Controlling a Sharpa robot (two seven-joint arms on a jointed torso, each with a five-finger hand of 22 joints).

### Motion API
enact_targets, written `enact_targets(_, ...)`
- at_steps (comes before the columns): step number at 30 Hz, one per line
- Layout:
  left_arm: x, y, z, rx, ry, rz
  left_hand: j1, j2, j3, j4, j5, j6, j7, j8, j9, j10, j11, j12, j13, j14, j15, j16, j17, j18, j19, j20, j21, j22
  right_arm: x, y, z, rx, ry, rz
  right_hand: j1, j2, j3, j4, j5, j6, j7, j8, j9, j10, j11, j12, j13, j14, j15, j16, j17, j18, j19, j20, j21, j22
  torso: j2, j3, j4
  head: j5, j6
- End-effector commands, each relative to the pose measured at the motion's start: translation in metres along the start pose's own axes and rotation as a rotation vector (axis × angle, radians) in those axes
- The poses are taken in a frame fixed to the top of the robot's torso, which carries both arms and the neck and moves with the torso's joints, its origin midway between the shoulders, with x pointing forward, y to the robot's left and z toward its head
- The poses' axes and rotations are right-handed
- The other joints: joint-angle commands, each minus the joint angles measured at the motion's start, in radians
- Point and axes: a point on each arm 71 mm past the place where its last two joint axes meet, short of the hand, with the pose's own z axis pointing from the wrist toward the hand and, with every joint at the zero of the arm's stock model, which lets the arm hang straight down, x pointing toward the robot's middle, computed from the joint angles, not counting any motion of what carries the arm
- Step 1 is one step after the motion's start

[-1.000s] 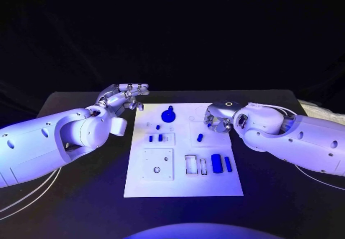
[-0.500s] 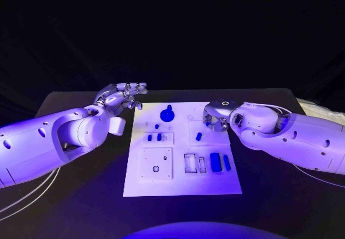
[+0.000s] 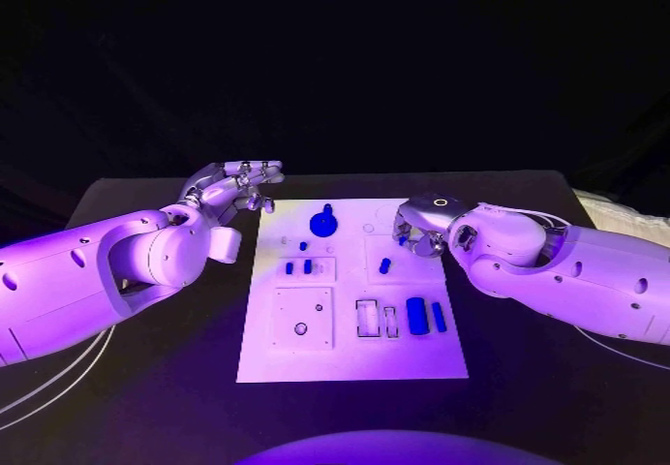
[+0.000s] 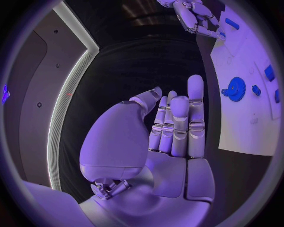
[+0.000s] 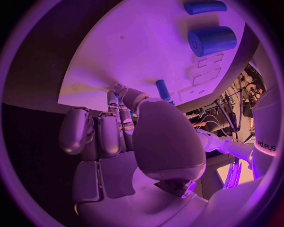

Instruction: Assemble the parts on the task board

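The white task board (image 3: 350,349) lies mid-table. On it are a blue gear (image 3: 324,225) (image 4: 236,88), a small blue peg (image 3: 384,264) (image 5: 163,90), a blue cylinder (image 3: 416,315) (image 5: 212,40), a blue bar (image 3: 439,317) (image 5: 204,6) and small blue pieces (image 3: 299,267). My right hand (image 3: 419,235) (image 5: 118,127) hovers over the board's far right part, just beyond the peg. Its fingers curl down toward the board, the thumb tip lies near the fingertips, and a small blue piece shows between them. My left hand (image 3: 237,184) (image 4: 172,137) hangs off the board's far left corner, its fingers stretched out and holding nothing.
White recessed slots (image 3: 369,318) and a square plate with holes (image 3: 303,318) sit on the near half of the board. Black table (image 3: 167,368) surrounds the board on all sides. My two white forearms flank the board.
The whole picture has shifted slightly. Neither hand nor any part has visibly moved.
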Motion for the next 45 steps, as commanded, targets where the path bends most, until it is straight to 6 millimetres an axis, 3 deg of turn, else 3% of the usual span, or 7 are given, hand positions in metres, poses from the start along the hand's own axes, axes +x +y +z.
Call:
enact_targets(1,0.000,0.000,0.000,0.001,0.002,-0.007,0.007,0.001,-0.005,-0.004,-0.003,0.000,0.003,0.005,-0.001,-0.004,0.001,0.007,0.001,-0.003,0.003,-0.006,-0.001,0.018,-0.006,-0.001,-0.006,-0.001,-0.010,0.001,-0.003,-0.005,-0.087,0.024,-0.002,0.009,0.005,-0.002,0.000,0.003,0.007,0.004,0.001,0.029,-0.018,-0.003,-0.001,0.052,-0.004,0.006,0.000,0.010,0.008,0.000,0.004,0.000,0.000,-0.0007,-0.0006,-0.001,0.002)
enact_targets(11,0.001,0.001,0.001,-0.006,0.006,-0.008,0.010,0.003,-0.007,-0.006,-0.003,0.001,0.003,0.006,-0.001,-0.005,0.001,0.009,0.002,-0.006,0.003,-0.008,-0.006,0.019,-0.008,-0.001,-0.014,-0.006,-0.025,0.001,-0.016,-0.012,-0.122,0.054,-0.013,0.005,0.007,-0.004,-0.014,0.004,0.008,0.002,0.004,0.032,-0.017,-0.011,-0.004,0.052,-0.003,0.008,0.001,0.010,0.009,0.001,0.005,0.002,0.001,-0.0008,-0.0009,0.000,0.003)
enact_targets(19,0.002,0.001,0.001,-0.009,0.011,-0.010,0.011,0.002,-0.009,-0.006,-0.003,0.000,0.003,0.006,-0.001,-0.006,0.002,0.010,0.002,-0.007,0.003,-0.009,-0.008,0.019,-0.008,-0.001,-0.016,-0.008,-0.031,0.037,-0.019,-0.105,-0.113,0.092,-0.015,0.005,0.007,-0.004,-0.015,0.005,0.009,0.002,0.004,0.032,-0.017,-0.012,-0.005,0.052,-0.002,0.008,0.001,0.010,0.009,0.001,0.005,0.002,0.001,-0.0011,0.0004,0.012,0.002)
enact_targets(31,0.008,0.002,0.001,-0.013,0.028,-0.016,0.011,0.002,-0.011,-0.007,-0.004,-0.002,0.004,0.006,-0.001,-0.008,0.002,0.010,0.002,-0.008,0.004,-0.009,-0.010,0.019,-0.008,-0.001,-0.017,-0.008,-0.015,0.110,-0.014,-0.276,-0.064,0.127,-0.015,0.006,0.009,-0.005,-0.015,0.003,0.010,0.000,0.005,0.031,-0.016,-0.015,-0.006,0.052,-0.002,0.008,0.000,0.011,0.008,0.001,0.004,-0.002,0.000,-0.0047,-0.0001,0.060,-0.013)
enact_targets(35,0.010,0.002,0.001,-0.015,0.035,-0.018,0.011,0.002,-0.011,-0.007,-0.004,-0.002,0.004,0.006,-0.001,-0.008,0.002,0.010,0.002,-0.008,0.004,-0.009,-0.010,0.019,-0.008,-0.001,-0.017,-0.008,-0.001,0.129,-0.013,-0.319,-0.029,0.150,-0.015,0.007,0.011,-0.007,-0.014,0.002,0.011,0.000,0.005,0.030,-0.015,-0.017,-0.007,0.052,-0.002,0.007,-0.001,0.011,0.007,0.001,0.003,-0.003,0.002,-0.0035,0.0030,0.072,-0.020)
enact_targets(37,0.011,0.002,0.001,-0.016,0.039,-0.019,0.012,0.002,-0.013,-0.008,-0.004,-0.003,0.005,0.005,-0.002,-0.009,0.003,0.011,0.001,-0.008,0.004,-0.009,-0.010,0.019,-0.008,-0.001,-0.018,-0.009,0.005,0.136,-0.013,-0.333,-0.018,0.159,-0.015,0.008,0.011,-0.007,-0.013,0.001,0.012,-0.001,0.005,0.030,-0.015,-0.018,-0.007,0.052,-0.002,0.006,-0.002,0.012,0.006,0.001,0.002,-0.005,0.002,-0.0029,0.0008,0.084,-0.024)
enact_targets(45,0.013,0.002,0.001,-0.017,0.044,-0.021,0.012,0.002,-0.014,-0.008,-0.004,-0.004,0.005,0.005,-0.002,-0.010,0.003,0.011,0.001,-0.009,0.004,-0.010,-0.011,0.019,-0.008,-0.001,-0.019,-0.009,0.018,0.148,-0.011,-0.357,0.024,0.169,-0.016,0.008,0.012,-0.008,-0.012,0.001,0.013,-0.002,0.005,0.030,-0.014,-0.020,-0.008,0.051,-0.001,0.006,-0.003,0.012,0.005,0.001,0.000,-0.007,0.001,-0.0021,0.0001,0.092,-0.028)
